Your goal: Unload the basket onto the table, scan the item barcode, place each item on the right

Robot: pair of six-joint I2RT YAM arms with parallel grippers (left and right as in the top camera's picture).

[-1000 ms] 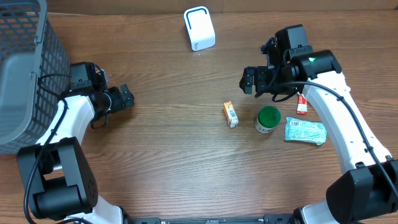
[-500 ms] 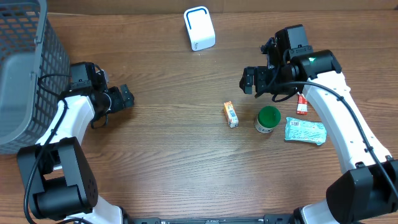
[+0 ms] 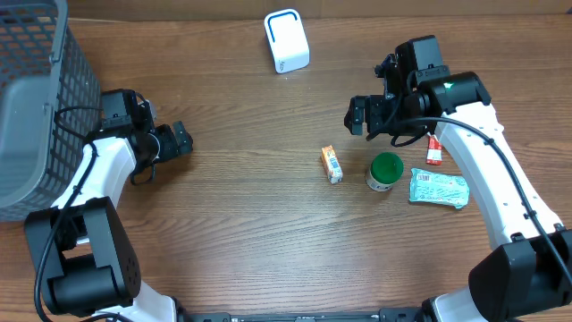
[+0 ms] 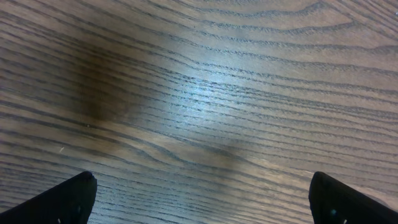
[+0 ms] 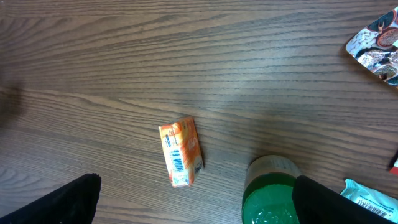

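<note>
A small orange box [image 3: 332, 165] lies flat in the middle of the table, its barcode facing up in the right wrist view [image 5: 181, 151]. A white scanner [image 3: 286, 41] stands at the far edge. My right gripper [image 3: 362, 114] hovers open above and behind the box, holding nothing; in its own view the right gripper [image 5: 199, 196] has its fingers wide apart, with the box just ahead of the gap. My left gripper [image 3: 182, 141] is open over bare wood at the left, and the left gripper [image 4: 202, 196] has nothing between its fingers.
A green-lidded jar [image 3: 385, 172] stands right of the box, and the jar [image 5: 273, 193] sits against my right finger in the wrist view. A teal packet [image 3: 438, 189] and a small red item [image 3: 434, 150] lie further right. A grey wire basket [image 3: 36, 98] fills the left edge.
</note>
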